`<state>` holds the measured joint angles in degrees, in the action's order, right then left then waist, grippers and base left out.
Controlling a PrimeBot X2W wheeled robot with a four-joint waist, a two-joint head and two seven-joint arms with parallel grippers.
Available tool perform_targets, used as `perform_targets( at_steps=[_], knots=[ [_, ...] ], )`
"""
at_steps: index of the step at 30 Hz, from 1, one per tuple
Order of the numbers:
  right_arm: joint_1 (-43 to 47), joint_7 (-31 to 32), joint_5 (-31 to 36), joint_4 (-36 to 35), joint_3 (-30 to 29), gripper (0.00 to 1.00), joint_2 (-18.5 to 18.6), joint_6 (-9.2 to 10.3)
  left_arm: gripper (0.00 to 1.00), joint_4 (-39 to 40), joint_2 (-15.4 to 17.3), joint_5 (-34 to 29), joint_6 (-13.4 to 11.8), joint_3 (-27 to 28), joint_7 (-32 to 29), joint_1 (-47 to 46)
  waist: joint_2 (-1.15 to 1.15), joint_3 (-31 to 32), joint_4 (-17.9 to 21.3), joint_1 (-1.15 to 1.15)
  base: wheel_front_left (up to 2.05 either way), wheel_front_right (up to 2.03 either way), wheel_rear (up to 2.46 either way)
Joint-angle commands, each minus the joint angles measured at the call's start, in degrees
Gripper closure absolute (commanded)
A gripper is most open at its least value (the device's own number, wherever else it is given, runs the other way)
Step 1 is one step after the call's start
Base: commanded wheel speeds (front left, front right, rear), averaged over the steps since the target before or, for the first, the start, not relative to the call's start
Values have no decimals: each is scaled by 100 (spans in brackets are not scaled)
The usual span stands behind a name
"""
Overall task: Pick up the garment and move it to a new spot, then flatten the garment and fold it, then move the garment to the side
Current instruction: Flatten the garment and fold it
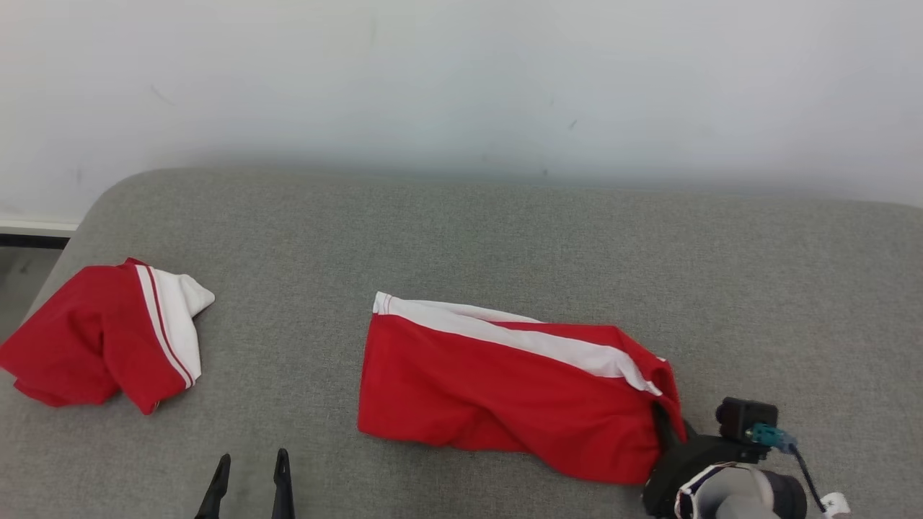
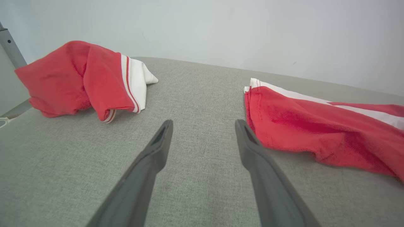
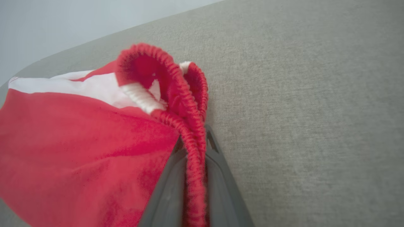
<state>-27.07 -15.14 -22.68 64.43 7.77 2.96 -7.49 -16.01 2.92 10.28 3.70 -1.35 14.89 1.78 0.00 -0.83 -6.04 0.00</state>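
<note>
Grey cloth-covered table, pale wall behind. Two red pieces on it, well apart.

The garment, the bigger of the two, is red with a broad white band along its upper edge. It lies as a long, fairly flat folded strip from the centre of the head view down toward the lower right. Not spread out; no lettering on show.

Right gripper sits at the lower right of the head view, at the strip's right end. Its wrist view shows the two fingers pinched together on the ribbed red edge, with the ribbing running down between them — so it is gripping the garment. A sensible hold, I'd say: the ribbing is thick and stitched, less likely to slip than plain cloth, and pulling from one end should let the rest trail out straighter.

Left gripper is at the bottom of the frame, left of centre. Its fingers are spread wide over bare table, nothing between them. In its own view one finger is just beside the garment's hemmed end — handy if a second hold is wanted.

Smaller red piece, with a white flap and thin stripes, lies crumpled at the left edge of the frame by the table's rim.

Judgement: the folding is under way; the garment rests on the table, nothing lifted
</note>
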Motion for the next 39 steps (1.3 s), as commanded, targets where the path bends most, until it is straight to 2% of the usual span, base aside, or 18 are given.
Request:
perform_targets(
  at_steps=[1,9,14,19,28,33,39],
  knots=[
    [65,-9,-3,-119,-105,100,198,-3,0,-18,-6,24,-23,-34,30,-37,0,21,65,0,0,0,0],
    [243,-13,-52,-498,-495,100,849,-3,0,45,-6,105,-83,-9,30,19,0,-3,278,0,0,0,0],
    [108,34,-164,-514,-431,100,1061,-3,0,61,-4,121,-102,7,30,0,0,-63,409,0,0,0,0],
    [21,389,-701,-789,-186,100,923,-3,0,49,-4,135,-115,35,30,-28,0,-78,489,0,0,0,0],
    [170,1955,-2640,-2395,440,100,729,-4,0,-5,-4,133,-100,0,30,-43,0,-72,505,0,0,0,0],
    [113,2504,-3095,-2923,681,100,583,-4,0,-26,-4,181,-117,-71,30,-96,0,-111,397,0,0,0,0],
    [-142,2630,-3241,-2750,806,100,215,-4,0,-91,-3,220,-142,-203,30,-187,0,-151,168,0,0,0,0]
  ],
)
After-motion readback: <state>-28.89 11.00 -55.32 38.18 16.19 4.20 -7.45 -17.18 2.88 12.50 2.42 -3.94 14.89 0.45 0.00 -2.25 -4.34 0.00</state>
